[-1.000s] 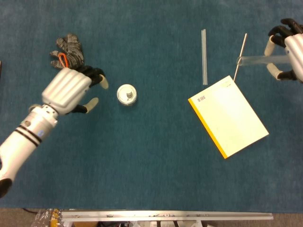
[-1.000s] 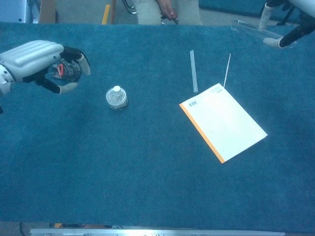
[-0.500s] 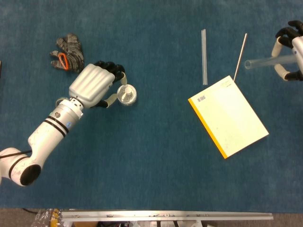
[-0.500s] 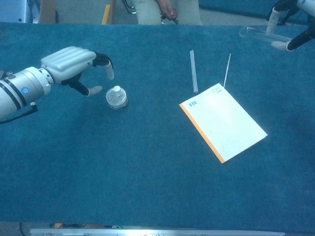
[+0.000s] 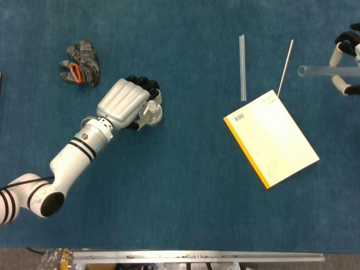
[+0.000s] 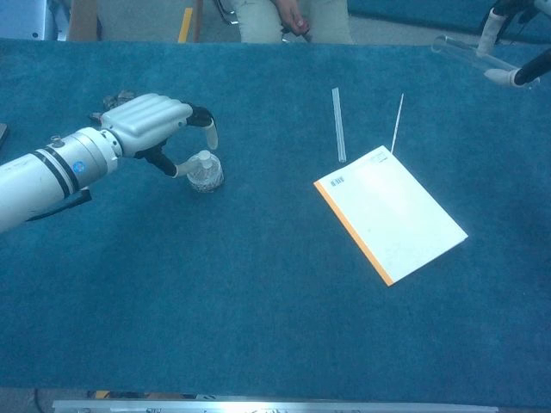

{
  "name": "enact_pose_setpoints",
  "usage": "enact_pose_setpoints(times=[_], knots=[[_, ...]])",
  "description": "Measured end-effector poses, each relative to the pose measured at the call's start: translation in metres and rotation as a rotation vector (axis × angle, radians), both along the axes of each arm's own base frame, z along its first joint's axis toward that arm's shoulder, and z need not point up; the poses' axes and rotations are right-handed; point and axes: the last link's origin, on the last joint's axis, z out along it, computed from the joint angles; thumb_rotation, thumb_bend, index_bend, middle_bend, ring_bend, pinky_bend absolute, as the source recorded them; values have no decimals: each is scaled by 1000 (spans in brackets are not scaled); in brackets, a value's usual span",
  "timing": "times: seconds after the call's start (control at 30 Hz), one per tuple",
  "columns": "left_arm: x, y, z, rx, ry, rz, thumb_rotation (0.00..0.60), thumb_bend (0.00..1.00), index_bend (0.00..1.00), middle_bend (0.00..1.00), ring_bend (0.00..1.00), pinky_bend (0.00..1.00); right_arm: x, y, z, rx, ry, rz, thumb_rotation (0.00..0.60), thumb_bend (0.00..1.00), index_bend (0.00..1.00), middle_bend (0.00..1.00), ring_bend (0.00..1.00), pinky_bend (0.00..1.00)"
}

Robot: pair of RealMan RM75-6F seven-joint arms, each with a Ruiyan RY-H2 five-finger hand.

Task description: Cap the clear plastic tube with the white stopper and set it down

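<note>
The white stopper (image 5: 155,116) (image 6: 205,170), a small round object with a white top, stands upright on the blue table left of centre. My left hand (image 5: 130,103) (image 6: 157,126) hovers over its left side, thumb and fingers curved around it with a gap still showing; the head view hides only the left part of the stopper beneath the hand. At the far right edge my right hand (image 5: 347,62) (image 6: 511,43) holds the clear plastic tube (image 5: 322,71) (image 6: 461,50) lying nearly level above the table, open end pointing left.
A yellow-edged white notebook (image 5: 271,138) (image 6: 392,211) lies right of centre. Above it lie a thin clear strip (image 5: 243,67) (image 6: 338,125) and a thin white stick (image 5: 286,63) (image 6: 397,122). A grey-and-orange glove (image 5: 81,62) sits behind my left hand.
My left hand has travelled right from beside the glove and come down around the stopper. My right hand has drifted further right with the tube.
</note>
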Motion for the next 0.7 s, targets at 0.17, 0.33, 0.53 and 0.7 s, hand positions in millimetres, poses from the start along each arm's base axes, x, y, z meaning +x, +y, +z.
enact_pose_setpoints(times=[0.17, 0.33, 0.53, 0.7], knots=[[-1, 3, -3, 6, 9, 1, 600, 351, 351, 233, 203, 244, -3, 0, 2, -2, 1, -6, 600, 282, 593, 313, 128, 238], [-3, 5, -7, 10, 12, 3, 600, 351, 351, 233, 203, 244, -4, 0, 3, 0, 0, -7, 600, 283, 594, 313, 128, 238], [-4, 6, -11, 10, 15, 2, 600, 350, 354, 233, 203, 244, -5, 1, 4, -2, 3, -8, 600, 283, 595, 313, 128, 238], [-4, 7, -14, 11, 14, 4, 600, 350, 373, 238, 203, 244, -6, 1, 6, -7, 3, -13, 600, 283, 595, 314, 128, 238]])
